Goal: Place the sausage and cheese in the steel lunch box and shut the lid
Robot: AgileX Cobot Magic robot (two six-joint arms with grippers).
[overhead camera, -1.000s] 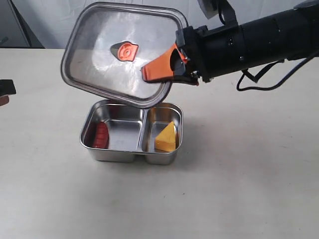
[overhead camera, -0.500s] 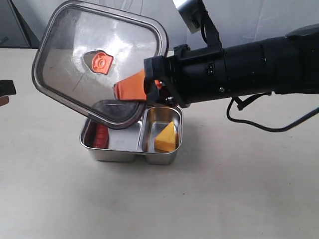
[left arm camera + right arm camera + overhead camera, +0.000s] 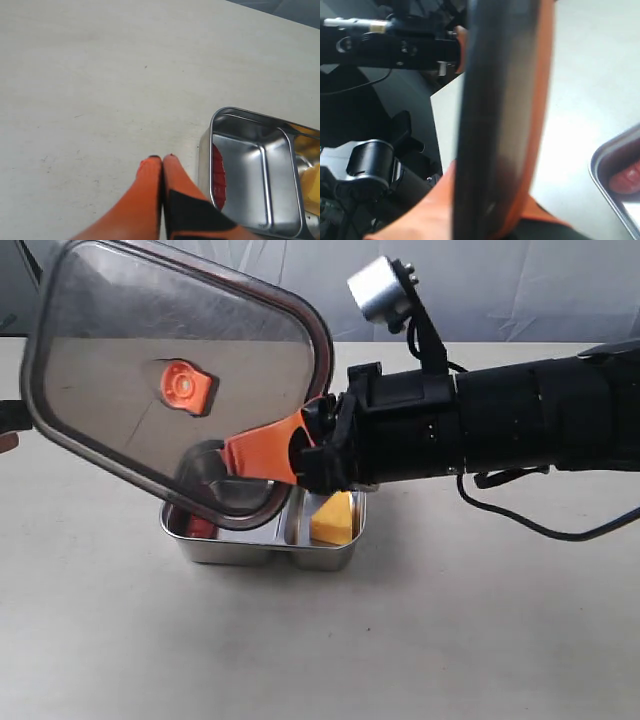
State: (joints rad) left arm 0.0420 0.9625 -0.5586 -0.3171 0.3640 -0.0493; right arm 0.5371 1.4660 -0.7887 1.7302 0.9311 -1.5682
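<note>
The right arm's jaws pinch one short edge of the dark smoky translucent rectangular plastic lid. The lid fans out beyond the jaw tips, tilted steeply and raised off the tabletop. In the right wrist view it shows edge-on, clamped between the orange fingers. The shiny two-compartment steel lunch box sits directly below those jaws. The glossy red toy sausage lies in its larger compartment and the yellow-orange cheese wedge in the smaller one, so only the closing appears to remain.

To close it well, the lid should probably be rolled level first, with its orange valve tab over the box's divider. It can then be lowered so the far edge and the near edge meet the rim together. Because the grip is on one edge, the opposite side may hang low and catch, so a slow descent looks wise. The left arm's jaws are pressed together on nothing, well away from the box's sausage end, and they should stay clear of the rim.
</note>
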